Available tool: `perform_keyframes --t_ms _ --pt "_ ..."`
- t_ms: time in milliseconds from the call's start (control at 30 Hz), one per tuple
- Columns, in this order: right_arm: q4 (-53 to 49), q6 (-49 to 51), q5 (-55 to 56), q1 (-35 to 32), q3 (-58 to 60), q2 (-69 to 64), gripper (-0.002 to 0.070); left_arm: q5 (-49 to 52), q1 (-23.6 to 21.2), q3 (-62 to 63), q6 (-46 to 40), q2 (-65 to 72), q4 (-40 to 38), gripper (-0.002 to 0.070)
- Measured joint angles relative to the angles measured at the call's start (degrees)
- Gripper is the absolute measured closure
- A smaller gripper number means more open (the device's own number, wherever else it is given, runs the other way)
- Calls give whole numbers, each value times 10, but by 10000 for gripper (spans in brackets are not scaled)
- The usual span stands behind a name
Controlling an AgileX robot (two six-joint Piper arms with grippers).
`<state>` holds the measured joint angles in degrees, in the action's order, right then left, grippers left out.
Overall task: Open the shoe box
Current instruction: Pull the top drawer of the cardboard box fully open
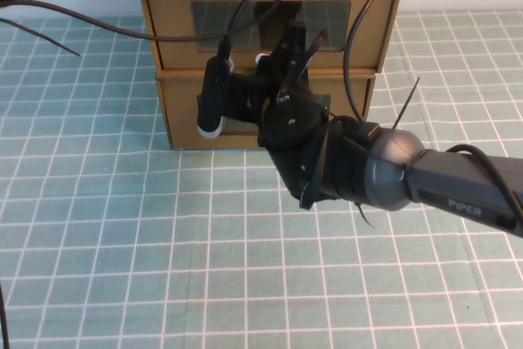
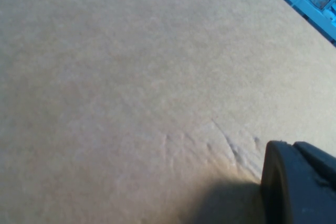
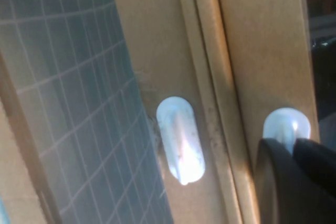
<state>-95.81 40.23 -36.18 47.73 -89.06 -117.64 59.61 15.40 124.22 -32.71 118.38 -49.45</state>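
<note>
Teal mat (image 1: 122,243), right gripper (image 3: 293,149) pinching box (image 1: 176,30) handle (image 3: 286,123), left gripper (image 2: 294,150) atop

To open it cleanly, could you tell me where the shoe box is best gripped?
Take the white tab on the shoe box front, straight from the front, since it sticks out that way. The right gripper is shut on it; the left gripper is at the box top.

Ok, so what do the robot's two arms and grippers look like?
The right arm is dark grey with a rounded joint, white PIPER lettering and black cables. Its black right gripper sits at the front of the shoe boxes. The left gripper, also black, is close over plain cardboard.
</note>
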Motion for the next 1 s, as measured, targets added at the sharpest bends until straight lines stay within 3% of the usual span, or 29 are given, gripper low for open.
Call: perform_keyframes --t_ms 500,1000 --pt "20 0 -93 76 81 53 668 11 0 1 0 0 6 680" --pt "116 27 -163 226 235 172 668 12 0 1 0 0 6 680"
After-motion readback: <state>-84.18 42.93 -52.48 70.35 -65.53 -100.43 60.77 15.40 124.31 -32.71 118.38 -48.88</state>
